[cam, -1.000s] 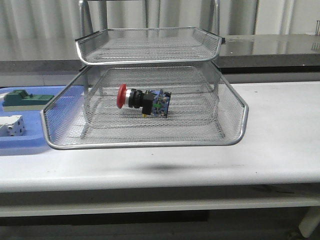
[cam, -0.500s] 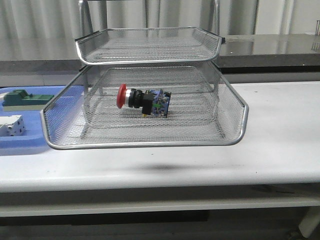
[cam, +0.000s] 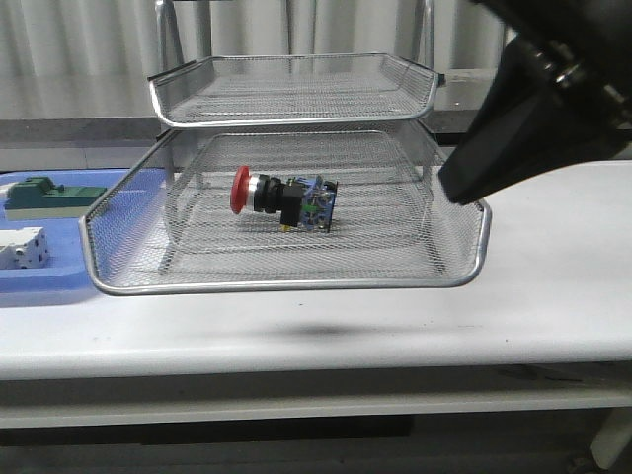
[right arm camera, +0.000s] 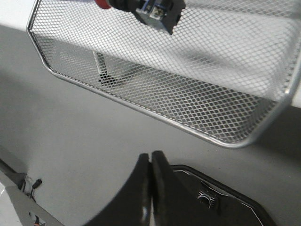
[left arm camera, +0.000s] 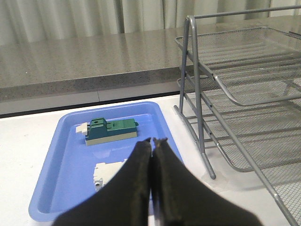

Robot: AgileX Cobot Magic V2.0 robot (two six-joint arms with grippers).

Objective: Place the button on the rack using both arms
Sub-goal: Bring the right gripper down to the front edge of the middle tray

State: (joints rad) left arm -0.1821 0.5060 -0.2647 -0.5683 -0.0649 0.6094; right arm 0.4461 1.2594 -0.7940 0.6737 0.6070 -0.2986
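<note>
Button already in the rack; both grippers closed and empty.

Lying on its side on the mesh of the rack's (cam: 464, 267) lower tier: the button (cam: 284, 202), red head toward the left, well inside the rim. Pressed together with nothing between them: the left gripper (left arm camera: 153, 143), above the blue tray (left arm camera: 61, 160), and the right gripper (right arm camera: 150, 157), over the table (cam: 553, 296) just outside the rack's front rim. Best from here, probably: keeping both arms clear of the wire frame so nothing jolts it.

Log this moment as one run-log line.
button: lying in rack lower tier | left jaws: shut, empty | right jaws: shut, empty | right arm: entering front view
</note>
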